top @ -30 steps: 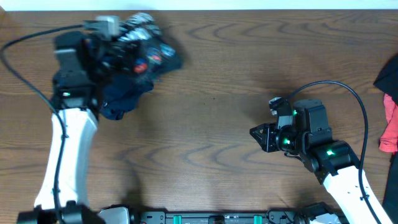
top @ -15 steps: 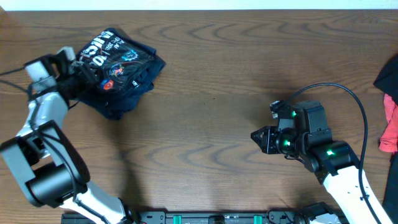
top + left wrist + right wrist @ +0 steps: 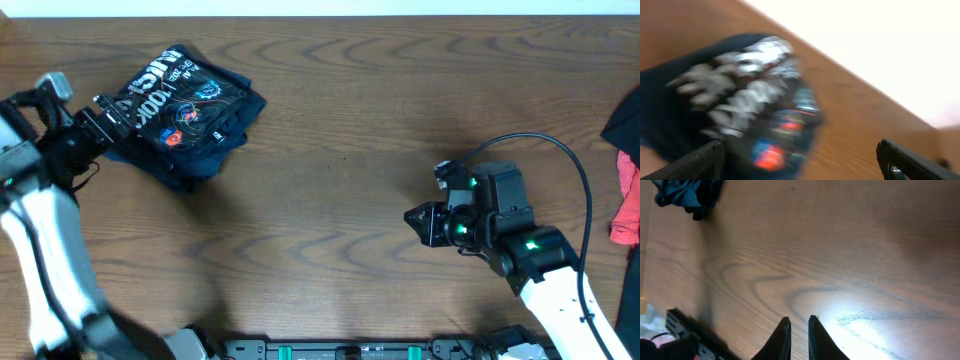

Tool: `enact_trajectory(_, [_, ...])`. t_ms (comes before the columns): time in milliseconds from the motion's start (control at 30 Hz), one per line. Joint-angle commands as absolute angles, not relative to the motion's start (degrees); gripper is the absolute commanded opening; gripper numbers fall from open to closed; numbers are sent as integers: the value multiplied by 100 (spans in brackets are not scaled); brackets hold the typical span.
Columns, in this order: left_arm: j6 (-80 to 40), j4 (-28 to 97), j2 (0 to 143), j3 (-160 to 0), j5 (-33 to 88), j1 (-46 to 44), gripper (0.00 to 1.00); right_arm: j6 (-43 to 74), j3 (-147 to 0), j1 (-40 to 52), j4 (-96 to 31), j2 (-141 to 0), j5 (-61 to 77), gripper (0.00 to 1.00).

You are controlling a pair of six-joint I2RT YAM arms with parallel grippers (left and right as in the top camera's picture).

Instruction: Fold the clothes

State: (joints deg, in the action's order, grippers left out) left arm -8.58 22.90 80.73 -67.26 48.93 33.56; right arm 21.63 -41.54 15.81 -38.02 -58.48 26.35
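The clothes (image 3: 185,108) lie as a folded dark bundle at the back left of the table, white lettering and small coloured logos facing up. My left gripper (image 3: 100,130) is open at the bundle's left edge and holds nothing. The left wrist view is blurred: the clothes (image 3: 745,105) lie ahead of my left gripper (image 3: 805,167), whose fingers stand wide apart. My right gripper (image 3: 412,222) hovers over bare wood on the right, far from the bundle. In the right wrist view my right gripper (image 3: 799,322) is shut and empty, and the clothes (image 3: 687,195) show in the top left corner.
A pink cloth (image 3: 628,205) and a black cloth (image 3: 622,125) lie at the table's right edge. The wooden table (image 3: 340,160) ends at a pale strip along the back. The arms' base rail (image 3: 350,350) runs along the front edge.
My left gripper opened and let go of the clothes, and the left arm swung away to the left of the bundle. The bundle stays on the table. The right arm has not moved.
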Motion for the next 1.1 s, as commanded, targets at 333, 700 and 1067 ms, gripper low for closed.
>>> enact_trajectory(333, [1007, 6753, 4936, -7701, 3376, 1754, 98, 1256, -6512, 1562, -4825, -5306, 1455, 11])
enact_trajectory(700, [788, 8289, 4320, -7699, 1785, 676, 98, 1157, -6825, 1559, -5052, -4939, 1352, 99])
enact_trajectory(1067, [744, 8138, 4324, -7699, 1964, 676, 98, 1170, -6825, 1562, -5384, -4941, 1354, 99])
